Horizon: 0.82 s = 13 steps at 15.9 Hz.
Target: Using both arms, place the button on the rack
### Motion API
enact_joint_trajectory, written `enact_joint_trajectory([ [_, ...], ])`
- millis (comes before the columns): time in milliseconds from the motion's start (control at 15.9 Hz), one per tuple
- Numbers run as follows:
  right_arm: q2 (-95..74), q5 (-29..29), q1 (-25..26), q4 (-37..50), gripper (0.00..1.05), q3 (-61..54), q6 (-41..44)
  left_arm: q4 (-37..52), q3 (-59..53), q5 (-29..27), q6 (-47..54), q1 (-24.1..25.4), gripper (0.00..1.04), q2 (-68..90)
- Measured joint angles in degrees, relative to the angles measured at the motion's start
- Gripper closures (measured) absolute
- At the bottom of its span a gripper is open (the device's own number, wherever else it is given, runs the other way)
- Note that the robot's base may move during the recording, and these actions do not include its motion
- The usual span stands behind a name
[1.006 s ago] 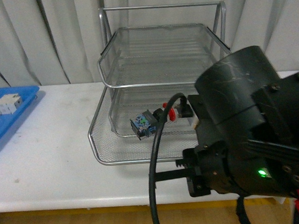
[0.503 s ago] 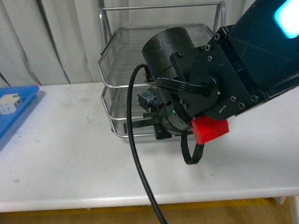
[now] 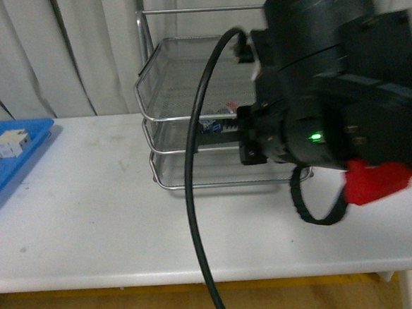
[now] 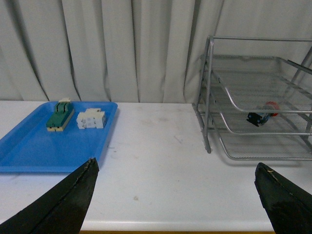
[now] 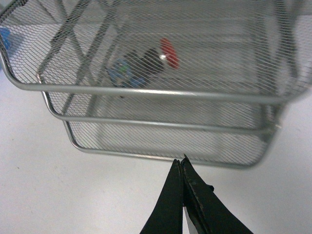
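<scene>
Button is lying on its side inside the rack, on the middle shelf as far as I am judging from the left wrist view, with its red cap turned toward the back, so the placing itself is looking done to me. I am seeing the right gripper with its two fingers pressed together and nothing between them, hanging over the white table just in front of the lowest shelf. The left gripper is standing wide apart and empty, well away from the rack, near the blue tray. For this step I am wanting to pull the right arm straight back, keeping its hanging cable free from the wire rim so the rack is not dragged.
</scene>
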<state>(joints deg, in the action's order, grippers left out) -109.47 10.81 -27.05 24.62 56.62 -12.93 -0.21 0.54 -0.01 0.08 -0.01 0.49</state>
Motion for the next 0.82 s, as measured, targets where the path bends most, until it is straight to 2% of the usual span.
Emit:
enact_joint_trajectory([
  [126,12.96,0.72,2.82,2.62,1.03,-14.32,-0.13,0.0,0.0,0.0,0.0,0.0,0.07,0.0],
  [189,17.16,1.03,3.85,2.64,0.94,-19.41,-0.15,0.0,0.0,-0.04,0.0,0.0,0.07,0.0],
  [252,16.35,5.6,3.87,16.13,0.96,-23.58,1.81,0.02,0.0,0.02,0.0,0.0,0.07,0.0],
  [314,15.76,8.92,4.76,27.74,1.03,-27.67,6.05,0.11,0.0,0.2,0.02,-0.07,0.07,0.0],
  [440,21.38,7.58,8.68,41.7,1.03,-37.35,10.54,-0.11,0.0,-0.13,-0.02,0.04,0.07,0.0],
  [503,26.93,5.77,11.13,42.42,1.03,-39.87,11.56,-0.07,0.0,-0.04,0.0,0.04,0.07,0.0],
  [818,41.59,-0.76,17.29,35.54,1.03,-49.33,12.57,-0.04,0.0,0.0,0.0,0.04,0.07,0.0],
])
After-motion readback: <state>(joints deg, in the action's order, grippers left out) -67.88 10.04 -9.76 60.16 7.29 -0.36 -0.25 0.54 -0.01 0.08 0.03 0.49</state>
